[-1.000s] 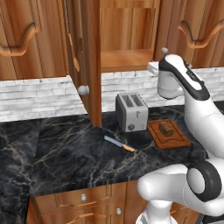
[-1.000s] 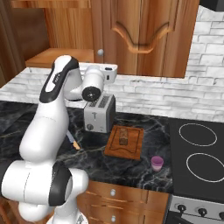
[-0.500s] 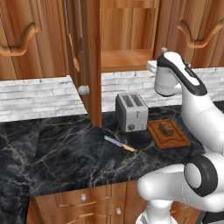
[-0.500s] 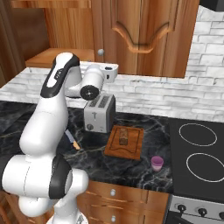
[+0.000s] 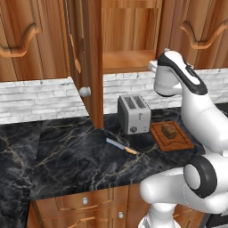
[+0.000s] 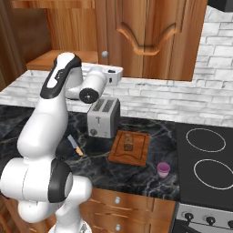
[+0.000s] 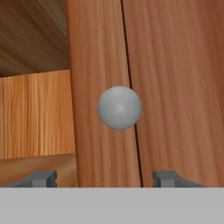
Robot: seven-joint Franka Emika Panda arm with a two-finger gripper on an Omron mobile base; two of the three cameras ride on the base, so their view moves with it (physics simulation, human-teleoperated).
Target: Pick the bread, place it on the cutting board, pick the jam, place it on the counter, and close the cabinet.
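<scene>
The bread (image 5: 168, 129) (image 6: 129, 142) lies on the cutting board (image 5: 176, 143) (image 6: 136, 157), to the right of the toaster. On the counter (image 5: 75, 156) (image 6: 191, 182), near its front edge, stands the jam (image 6: 163, 169). The cabinet (image 5: 127, 31) stands with its left door (image 5: 84, 62) swung out toward me and its shelf bare. My gripper (image 7: 105, 179) is open and holds nothing. It faces a round silver knob (image 7: 119, 107) (image 6: 105, 54) on a door stile from close by, with the cabinet's inside to the knob's left. The hand (image 6: 111, 75) hovers above the toaster.
A silver toaster (image 5: 133, 113) (image 6: 103, 117) stands at the back of the counter. A knife (image 5: 121, 146) (image 6: 75, 144) lies in front of it. The stove (image 6: 207, 154) is to the right. Wooden drawers (image 5: 84, 200) run below the counter edge.
The hand has risen slightly toward the cabinet and the upper arm has shifted a little. Bread, board, jam and door stay where they were.
</scene>
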